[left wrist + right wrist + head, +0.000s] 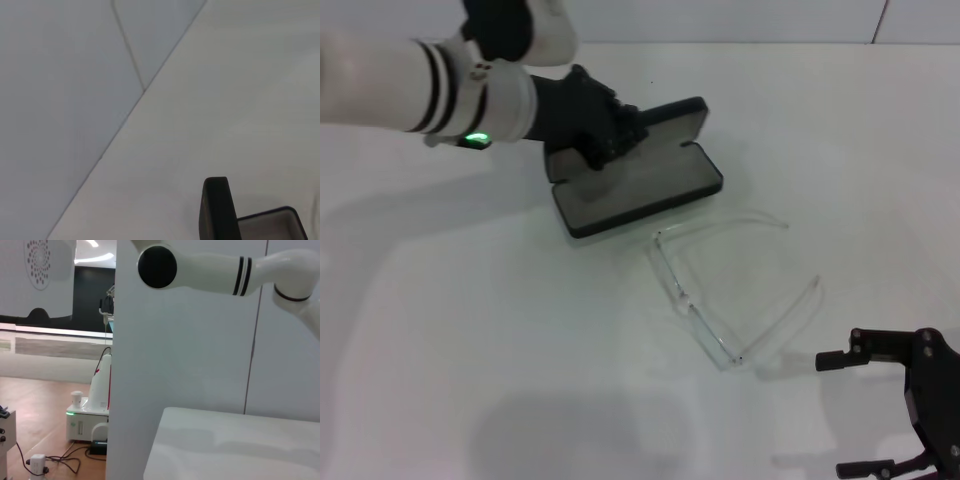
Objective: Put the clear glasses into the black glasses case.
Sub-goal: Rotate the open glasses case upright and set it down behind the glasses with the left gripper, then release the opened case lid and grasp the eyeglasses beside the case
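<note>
Left tool (605, 140) over open black glasses case (650, 190), clear glasses (725, 290) beside.

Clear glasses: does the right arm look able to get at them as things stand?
Probably yes. The clear glasses lie arms unfolded on the white table, apart from the black glasses case. The right tool sits open just beside them, nothing between. The left tool is over at the case.

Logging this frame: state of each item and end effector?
black glasses case: open, grey lining showing, nothing inside.
clear glasses: on the table beside the case, arms unfolded.
left end effector: at the case's hinge end, fingers hidden.
right end effector: open, near the glasses, holding nothing.
</note>
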`<control>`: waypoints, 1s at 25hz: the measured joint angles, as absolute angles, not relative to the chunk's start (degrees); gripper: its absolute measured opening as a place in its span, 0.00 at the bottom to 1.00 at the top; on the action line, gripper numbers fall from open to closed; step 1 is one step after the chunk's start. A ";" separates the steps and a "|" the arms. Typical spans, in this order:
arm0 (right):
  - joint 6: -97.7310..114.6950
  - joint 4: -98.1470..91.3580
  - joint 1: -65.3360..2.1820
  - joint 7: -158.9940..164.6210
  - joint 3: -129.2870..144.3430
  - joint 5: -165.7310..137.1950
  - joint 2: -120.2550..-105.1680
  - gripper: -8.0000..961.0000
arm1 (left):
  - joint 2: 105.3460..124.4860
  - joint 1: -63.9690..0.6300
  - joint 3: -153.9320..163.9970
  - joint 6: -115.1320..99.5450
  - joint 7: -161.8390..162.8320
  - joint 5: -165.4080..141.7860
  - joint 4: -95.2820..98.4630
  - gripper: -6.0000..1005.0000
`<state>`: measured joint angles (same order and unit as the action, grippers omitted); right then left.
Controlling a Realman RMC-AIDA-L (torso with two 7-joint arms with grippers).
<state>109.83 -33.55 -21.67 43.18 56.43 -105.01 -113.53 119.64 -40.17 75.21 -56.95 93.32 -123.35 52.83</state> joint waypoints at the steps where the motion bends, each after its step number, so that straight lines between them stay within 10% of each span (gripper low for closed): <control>1: 109.83 -33.52 -21.63 43.17 56.43 -105.02 -113.57 0.87 | 119.65 -40.45 75.83 -57.16 93.20 -123.24 52.59 0.27; 25: 109.65 -33.98 -20.82 43.86 55.84 -105.15 -113.15 0.87 | 119.77 -38.80 85.21 -62.58 91.22 -118.23 58.53 0.38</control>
<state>109.65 -33.98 -20.82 43.86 55.84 -105.15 -113.15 119.77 -38.80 85.21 -62.58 91.22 -118.23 58.53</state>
